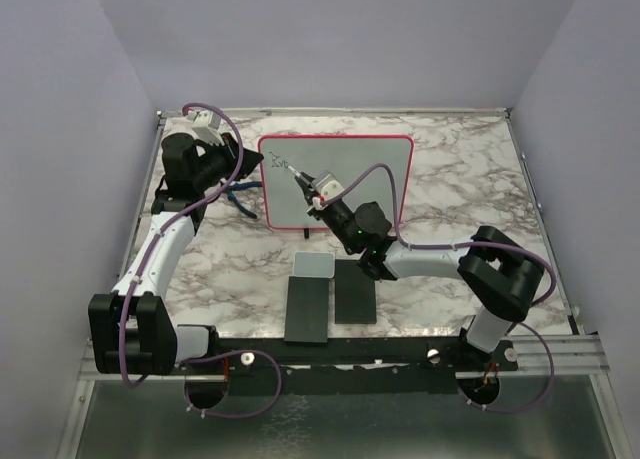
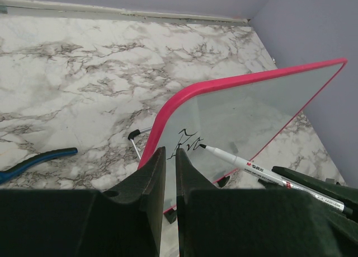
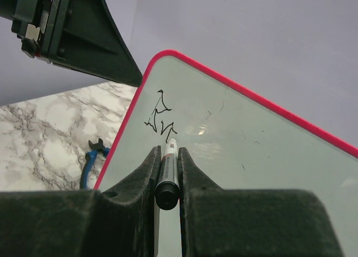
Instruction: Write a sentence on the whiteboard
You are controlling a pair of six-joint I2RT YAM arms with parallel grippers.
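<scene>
Right jaws clamp the marker (image 3: 168,170), tip by the sentence (image 3: 160,118) on the board (image 3: 251,156); left jaws are shut at its left rim. Pressing too hard could tip it.

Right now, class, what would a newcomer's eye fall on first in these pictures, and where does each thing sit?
The whiteboard with its red-pink rim stands upright in the middle of the marble table. The right arm's jaws are shut on a white marker whose tip is at the board beside a dark scribble in its upper left corner. The left arm's jaws are shut at the board's left edge.
</scene>
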